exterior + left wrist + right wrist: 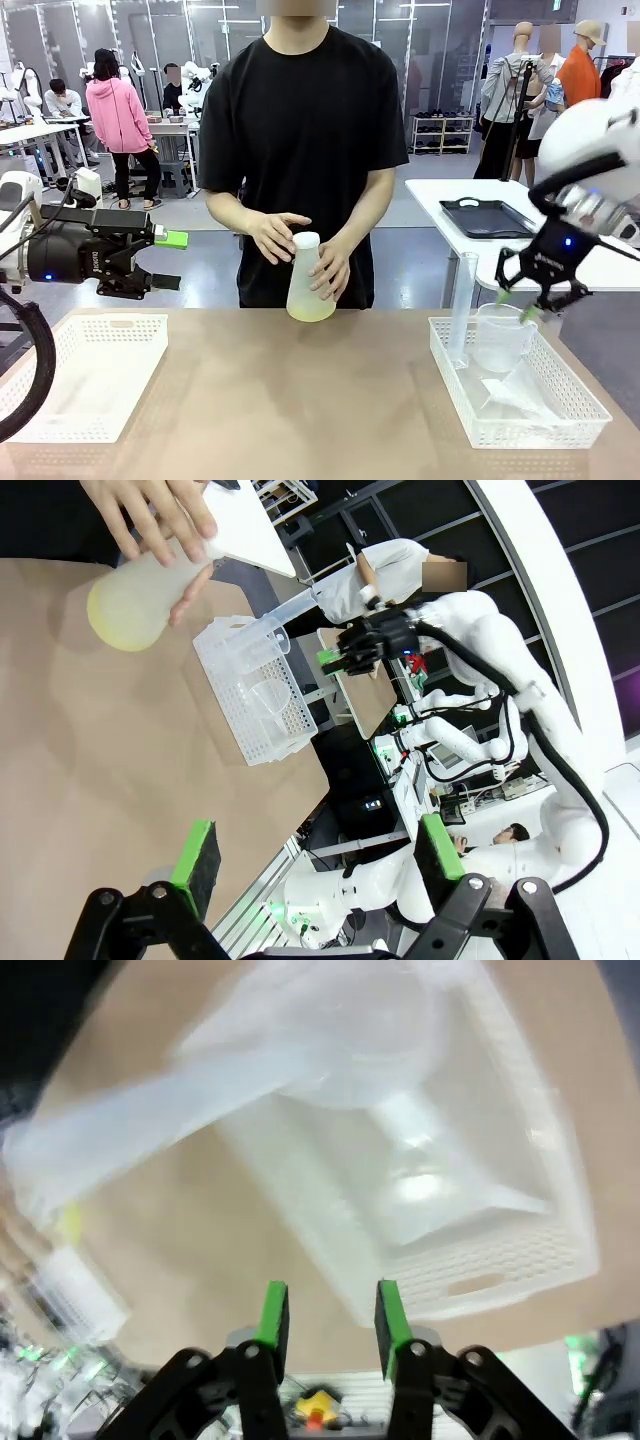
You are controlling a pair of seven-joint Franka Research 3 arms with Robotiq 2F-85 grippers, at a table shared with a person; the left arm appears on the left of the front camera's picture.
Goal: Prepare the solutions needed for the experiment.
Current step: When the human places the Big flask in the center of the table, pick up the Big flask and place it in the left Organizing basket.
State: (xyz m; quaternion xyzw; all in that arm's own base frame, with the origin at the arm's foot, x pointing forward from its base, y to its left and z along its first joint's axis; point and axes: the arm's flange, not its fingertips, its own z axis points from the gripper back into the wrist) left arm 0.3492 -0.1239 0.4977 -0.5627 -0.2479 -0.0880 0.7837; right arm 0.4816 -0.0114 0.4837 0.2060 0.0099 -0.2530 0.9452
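Observation:
At the table's far edge a person's two hands hold a frosted conical flask [305, 285], tilted; a little pale yellow-green solution [311, 312] shows in its base. In the left wrist view the same flask [135, 600] lies under the person's fingers. My left gripper [171, 260] hovers open at the left, pointing toward the flask, its green pads [197, 852] wide apart. My right gripper [517, 306] hangs just over the clear beaker [500, 338] in the right basket. Its fingers [272, 1315] stand a narrow gap apart with nothing between them.
A white mesh basket [95, 375] sits at the front left. The right basket [530, 425] holds the beaker, a tall measuring cylinder [462, 305] and a clear funnel. A side table with a black tray [487, 217] stands behind my right arm.

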